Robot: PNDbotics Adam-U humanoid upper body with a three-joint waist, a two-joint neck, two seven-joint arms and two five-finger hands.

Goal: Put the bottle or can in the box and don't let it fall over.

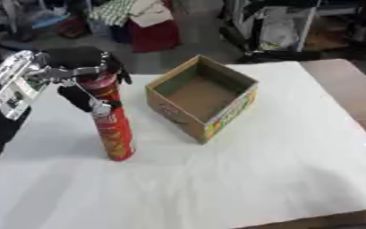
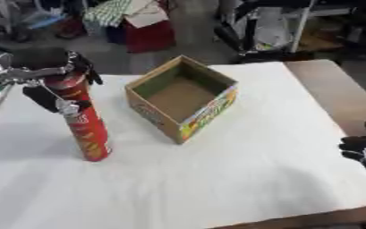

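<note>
a: the left hand (image 1: 76,74) was curled round the top of the tall red cylindrical crisp can (image 1: 111,127), thumb on the near side, fingers over the cap. why so high?

b: likely so the can hangs plumb and won't tip when lowered. its base looked to be touching the white tablecloth (image 1: 240,179).

a: and the open brown cardboard box (image 1: 203,96)?

b: at about two o'clock from the can, near but apart, mouth up, nothing in it.

a: the right hand (image 2: 362,150)?

b: idle at the table's three o'clock edge; i couldn't tell how its fingers stood.
</note>
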